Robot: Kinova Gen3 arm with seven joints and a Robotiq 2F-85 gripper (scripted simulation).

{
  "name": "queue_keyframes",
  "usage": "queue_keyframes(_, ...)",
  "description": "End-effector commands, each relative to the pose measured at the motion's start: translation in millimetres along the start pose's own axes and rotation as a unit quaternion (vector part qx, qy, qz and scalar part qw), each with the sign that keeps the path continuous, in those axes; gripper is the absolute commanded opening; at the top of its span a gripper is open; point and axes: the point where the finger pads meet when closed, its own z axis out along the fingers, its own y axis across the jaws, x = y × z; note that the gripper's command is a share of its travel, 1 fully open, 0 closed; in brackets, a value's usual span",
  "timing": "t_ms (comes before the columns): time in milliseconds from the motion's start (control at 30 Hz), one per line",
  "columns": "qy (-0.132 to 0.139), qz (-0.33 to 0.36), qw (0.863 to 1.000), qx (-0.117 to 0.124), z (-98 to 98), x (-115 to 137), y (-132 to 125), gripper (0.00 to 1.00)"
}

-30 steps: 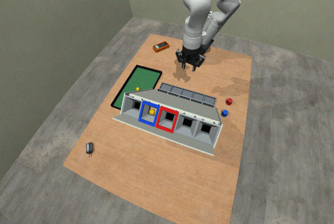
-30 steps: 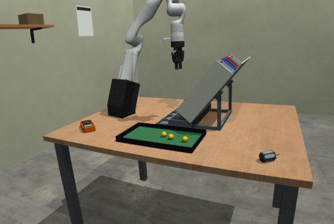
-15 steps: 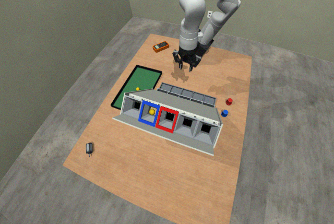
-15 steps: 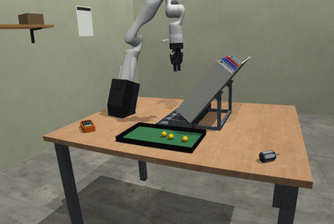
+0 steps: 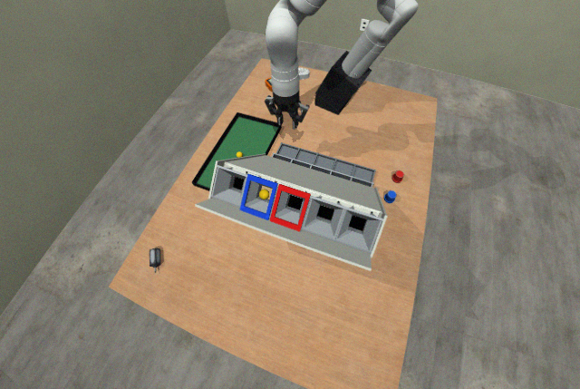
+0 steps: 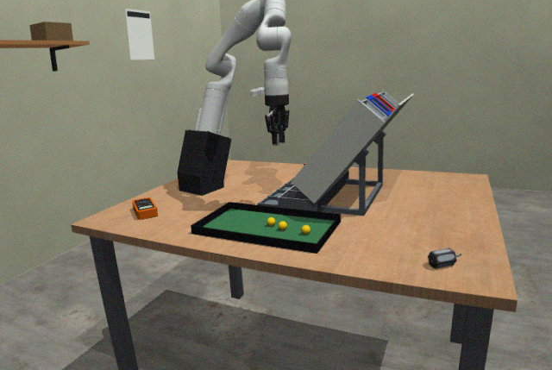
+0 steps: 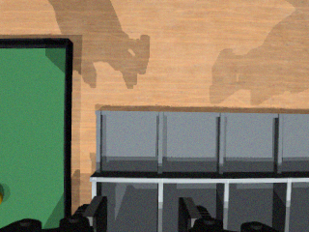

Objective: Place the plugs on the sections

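Note:
My gripper (image 5: 286, 126) (image 6: 278, 141) (image 7: 142, 213) is partly open with nothing between its fingers. It hangs above the table behind the row of sections, near the tray's corner. The blue-banded funnel (image 5: 255, 213) has a yellow marble (image 5: 264, 194) in it. The red-banded funnel (image 5: 286, 224) beside it shows no marble. The red plug (image 5: 397, 176) and blue plug (image 5: 390, 197) stand on the table beyond the far end of the sections (image 7: 127, 137). The green tray (image 5: 243, 133) (image 6: 222, 218) (image 7: 29, 121) holds three yellow marbles, one of them (image 6: 305, 229) apart. The pipes are hidden.
The sloping cover (image 5: 299, 173) (image 6: 343, 147) rises from the sections to the funnels on a dark stand (image 6: 361, 183). An orange meter (image 6: 145, 208) lies near the table's edge. A small grey motor (image 5: 155, 257) (image 6: 442, 257) lies at the opposite side. The arm's black base (image 5: 339, 87) (image 6: 203, 163) stands behind.

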Motion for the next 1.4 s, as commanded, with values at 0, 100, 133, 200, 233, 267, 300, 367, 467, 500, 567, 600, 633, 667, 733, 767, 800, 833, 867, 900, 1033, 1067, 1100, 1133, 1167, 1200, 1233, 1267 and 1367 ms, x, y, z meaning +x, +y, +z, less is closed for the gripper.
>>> queue_keyframes(0,-0.001,0.001,1.0,-0.001,20.7,1.3,-32.8,0.5)
queue_keyframes(100,-0.001,0.001,1.0,-0.001,20.7,1.3,-32.8,0.5)
queue_keyframes(133,-0.001,0.001,1.0,-0.001,20.7,1.3,-32.8,0.5)
queue_keyframes(200,-0.001,0.001,1.0,-0.001,20.7,1.3,-32.8,0.5)
queue_keyframes(233,-0.001,0.001,1.0,-0.001,20.7,1.3,-32.8,0.5)
queue_keyframes(267,-0.001,0.001,1.0,-0.001,20.7,1.3,-32.8,0.5)
queue_keyframes(300,-0.001,0.001,1.0,-0.001,20.7,1.3,-32.8,0.5)
queue_keyframes(367,-0.001,0.001,1.0,-0.001,20.7,1.3,-32.8,0.5)
queue_keyframes(467,-0.001,0.001,1.0,-0.001,20.7,1.3,-32.8,0.5)
queue_keyframes(500,-0.001,0.0,1.0,-0.001,36.6,-19.5,-97.6,0.5)
queue_keyframes(567,-0.001,0.0,1.0,-0.001,37.5,-19.9,-100.0,0.5)
queue_keyframes(600,-0.001,0.0,1.0,-0.001,38.6,-20.9,-104.2,0.5)
queue_keyframes(633,-0.001,0.0,1.0,-0.001,40.2,-22.5,-110.5,0.5)
queue_keyframes(667,-0.001,0.0,1.0,-0.001,42.2,-24.8,-119.1,0.5)
queue_keyframes(733,-0.001,0.0,1.0,-0.001,47.1,-31.4,-140.5,0.5)
queue_keyframes(767,-0.001,0.0,1.0,-0.001,49.5,-35.1,-151.0,0.5)
queue_keyframes(800,-0.001,0.0,1.0,-0.001,52.1,-38.8,-160.9,0.5)
queue_keyframes(833,-0.001,0.0,1.0,-0.001,54.7,-42.6,-170.5,0.5)
queue_keyframes(867,-0.001,0.0,1.0,-0.001,55.1,-43.0,-171.7,0.5)
queue_keyframes(900,-0.001,0.0,1.0,-0.001,55.1,-43.0,-171.7,0.5)
queue_keyframes(1033,-0.001,0.0,1.0,-0.001,55.1,-43.0,-171.7,0.5)
queue_keyframes(1067,-0.008,-0.005,1.0,0.008,60.7,-50.3,-193.1,0.5)
queue_keyframes(1100,-0.008,-0.005,1.0,0.008,60.7,-50.3,-193.1,0.5)
queue_keyframes(1133,-0.008,-0.005,1.0,0.008,60.7,-50.3,-193.1,0.5)
queue_keyframes(1167,-0.008,-0.005,1.0,0.008,60.7,-50.3,-193.1,0.5)
queue_keyframes(1200,-0.008,-0.005,1.0,0.008,60.7,-50.3,-193.1,0.5)
queue_keyframes(1233,-0.008,-0.005,1.0,0.008,60.7,-50.3,-193.1,0.5)
queue_keyframes(1267,-0.008,-0.005,1.0,0.008,60.7,-50.3,-193.1,0.5)
queue_keyframes(1367,-0.008,-0.005,1.0,0.008,60.7,-50.3,-193.1,0.5)
